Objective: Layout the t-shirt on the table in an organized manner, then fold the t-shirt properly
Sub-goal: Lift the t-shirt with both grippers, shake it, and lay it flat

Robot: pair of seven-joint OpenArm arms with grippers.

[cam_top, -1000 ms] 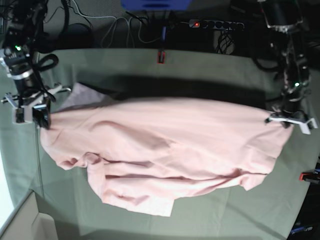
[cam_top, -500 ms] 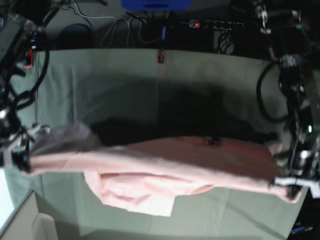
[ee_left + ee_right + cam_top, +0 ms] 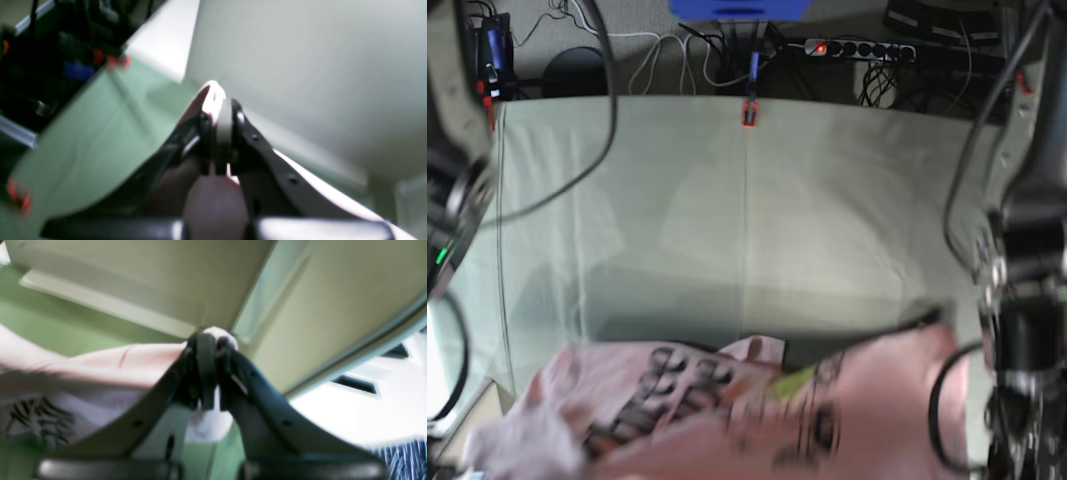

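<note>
Grey-green cloth covers the wide surface (image 3: 747, 210); creases run lengthwise and across it; a red clamp (image 3: 748, 114) grips its far edge at the middle. Beyond that edge: a power strip (image 3: 859, 48) with a lit red switch, loose cables, and a blue object (image 3: 739, 8).

Item 1, the t-shirt (image 3: 727, 410): pale pink, blurred, spread across the near part of the base view from left to right. Black lettering (image 3: 667, 385) faces the camera. Whether the lower part rests on the surface cannot be told from this view. A dark shadow lies on the cloth just behind the shirt's upper edge.

Item 2, left pincer (image 3: 218, 133): seen in the left wrist view, jaws pressed together on a fold of pink fabric that pokes out above the tips and hangs below them. Green surface cloth lies to the left behind it, a pale wall to the right. In the base view this arm (image 3: 1022, 300) stands at the right edge.

Item 3, right pincer (image 3: 210, 356): seen in the right wrist view, jaws pinching a bunched bit of the shirt. Pink fabric stretches away to the left of the jaws, with black lettering on a paler patch lower left. In the base view this arm sits at the left edge, mostly out of frame.
</note>
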